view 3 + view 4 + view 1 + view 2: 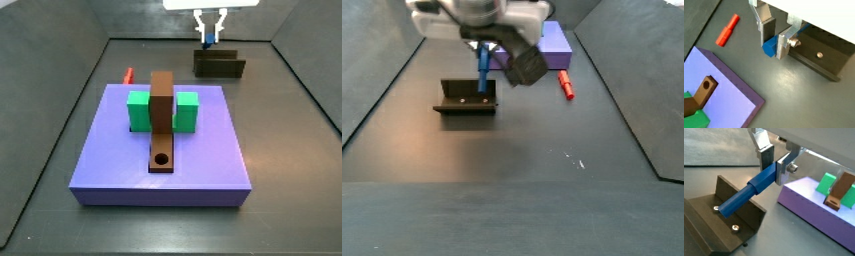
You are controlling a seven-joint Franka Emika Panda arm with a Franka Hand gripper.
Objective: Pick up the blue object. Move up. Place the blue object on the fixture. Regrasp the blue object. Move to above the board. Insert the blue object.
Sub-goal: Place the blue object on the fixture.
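Observation:
The blue object (744, 193) is a slim blue peg. It is held tilted with its lower end above the dark fixture (721, 228). My gripper (771, 170) is shut on its upper end, with a silver finger on each side. In a wrist view the peg's end (769, 48) shows between the fingers of the gripper (771, 44), beside the fixture (821, 55). In a side view the gripper (209, 36) holds the peg (209, 43) over the fixture (218, 64). It also shows in a side view (484, 70) above the fixture (466, 98). The lavender board (201, 160) carries a brown strip (162, 115) with a round hole.
A small red peg (727, 30) lies on the dark floor next to the board (724, 90), and also shows in both side views (128, 75) (567, 85). Green blocks (138, 110) flank the brown strip. Dark walls enclose the work area.

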